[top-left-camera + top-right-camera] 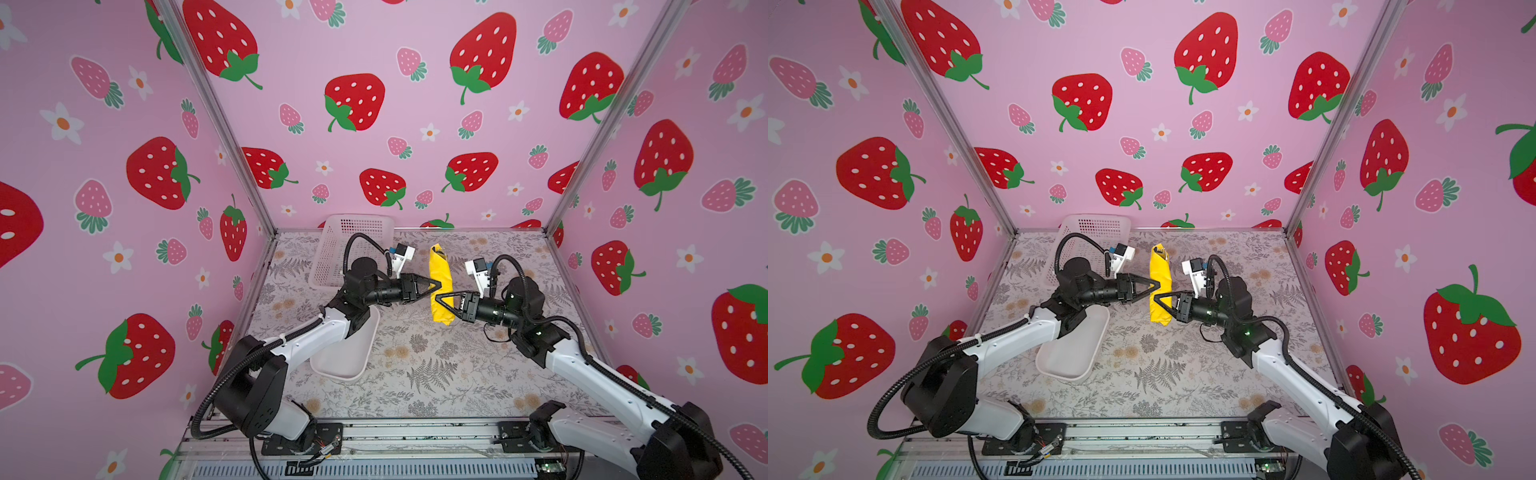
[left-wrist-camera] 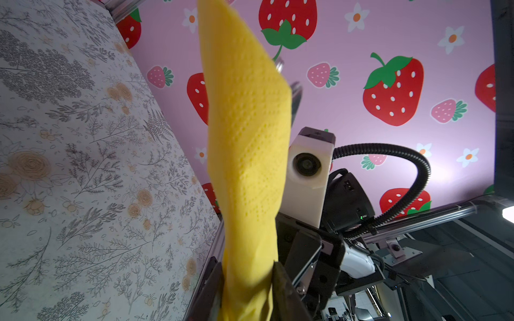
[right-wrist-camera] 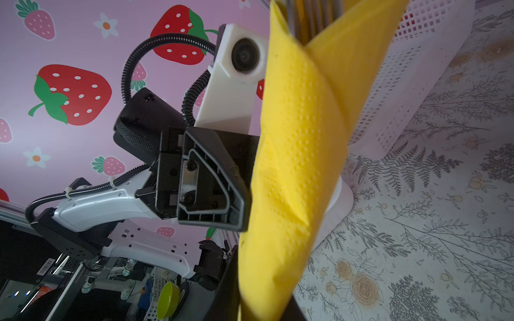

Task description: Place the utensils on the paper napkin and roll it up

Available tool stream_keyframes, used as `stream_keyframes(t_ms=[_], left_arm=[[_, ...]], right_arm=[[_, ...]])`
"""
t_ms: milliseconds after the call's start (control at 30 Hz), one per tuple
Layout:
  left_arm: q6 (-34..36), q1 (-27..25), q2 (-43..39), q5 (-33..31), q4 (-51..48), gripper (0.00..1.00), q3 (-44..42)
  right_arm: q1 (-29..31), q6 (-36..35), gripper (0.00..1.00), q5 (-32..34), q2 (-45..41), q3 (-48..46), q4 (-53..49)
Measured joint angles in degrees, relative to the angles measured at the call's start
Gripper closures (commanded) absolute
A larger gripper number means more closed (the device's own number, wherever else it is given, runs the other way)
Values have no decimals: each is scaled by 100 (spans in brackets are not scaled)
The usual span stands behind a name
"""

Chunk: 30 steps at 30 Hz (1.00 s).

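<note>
- One wide desk [image 1: 436, 374] with a grey leaf-and-flower print carries everything. Its near middle and right side are bare, leaving room to set things down.
- White plastic mesh basket [image 1: 332, 257] stands at the far left edge, and a shallow white plastic tray [image 1: 345, 357] lies under the left arm. Both crowd the left side.
- Bright yellow paper napkin [image 1: 441, 282] is already a long, tight roll at mid-desk, seemingly lifted, so the rolling looks done. Only putting it down seems left.
- Left claw [image 1: 436, 286] pinches the roll's middle and right claw [image 1: 436, 299] grips just nearer. Their tips almost meet, so there is little slack.
- Dark shiny metal utensils [image 3: 311, 14] show only as tips at the roll's far end.
</note>
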Motion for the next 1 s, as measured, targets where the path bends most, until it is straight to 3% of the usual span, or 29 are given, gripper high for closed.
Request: stream_keyframes(t_ms=[300, 600, 1000], left_arm=[[-15, 0, 11, -17, -55, 83, 0], [-20, 0, 44, -44, -17, 87, 0], [-527, -4, 105, 90, 975, 88, -2]], right_arm=[[0, -153, 81, 90, -4, 2, -166], [-7, -133, 66, 81, -68, 4, -175], [-463, 765, 59, -621, -122, -455, 1235]])
